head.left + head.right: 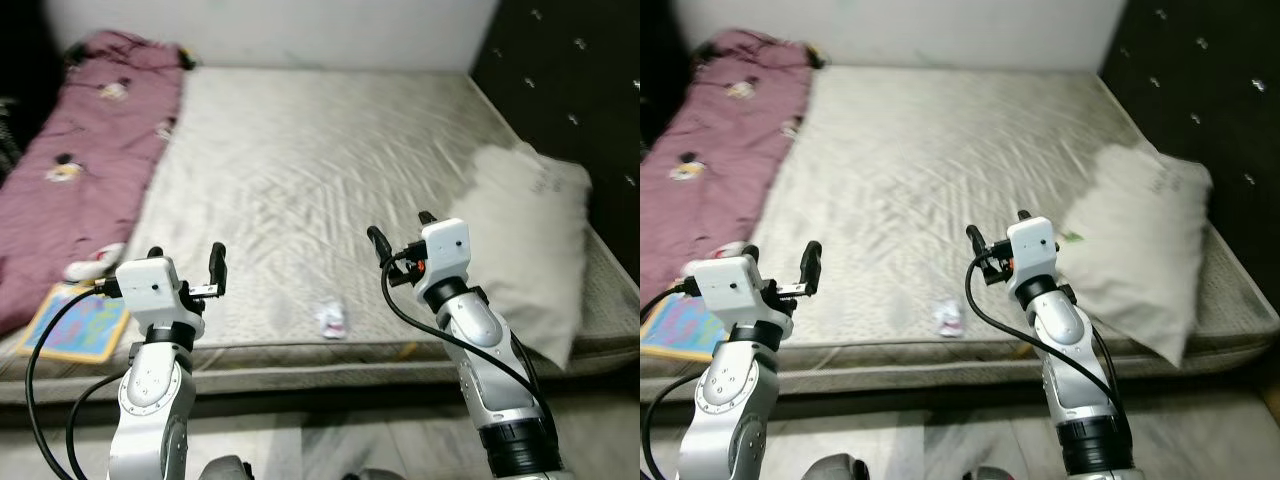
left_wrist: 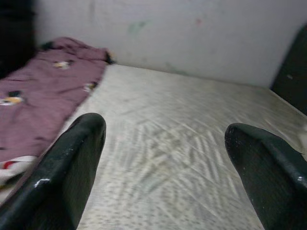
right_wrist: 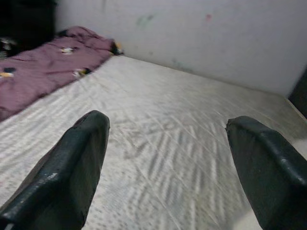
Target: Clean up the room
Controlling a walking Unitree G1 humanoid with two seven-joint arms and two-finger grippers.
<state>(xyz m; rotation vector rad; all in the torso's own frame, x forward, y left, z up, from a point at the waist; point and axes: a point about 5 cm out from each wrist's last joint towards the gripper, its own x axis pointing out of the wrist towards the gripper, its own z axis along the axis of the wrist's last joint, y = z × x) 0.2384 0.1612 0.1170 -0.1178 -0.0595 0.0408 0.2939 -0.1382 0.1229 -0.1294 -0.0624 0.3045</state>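
Note:
A bare grey mattress [image 1: 300,150] lies before me. A small crumpled white wrapper [image 1: 332,321] sits near its front edge, between my two arms. At the front left corner a colourful picture book [image 1: 75,322] lies flat, with a small white and red item [image 1: 92,262] just behind it. My left gripper [image 1: 187,255] is open over the front edge, to the left of the wrapper. My right gripper [image 1: 400,228] is open too, above and to the right of the wrapper, holding nothing. Both wrist views look across the mattress between spread black fingers [image 2: 72,163].
A maroon blanket [image 1: 90,150] with cartoon prints runs along the left side of the bed. A white pillow [image 1: 530,240] lies at the right, close to my right arm. A dark tufted headboard [image 1: 570,80] stands on the right, a pale wall [image 1: 300,30] behind. Pale tile floor [image 1: 330,440] is below.

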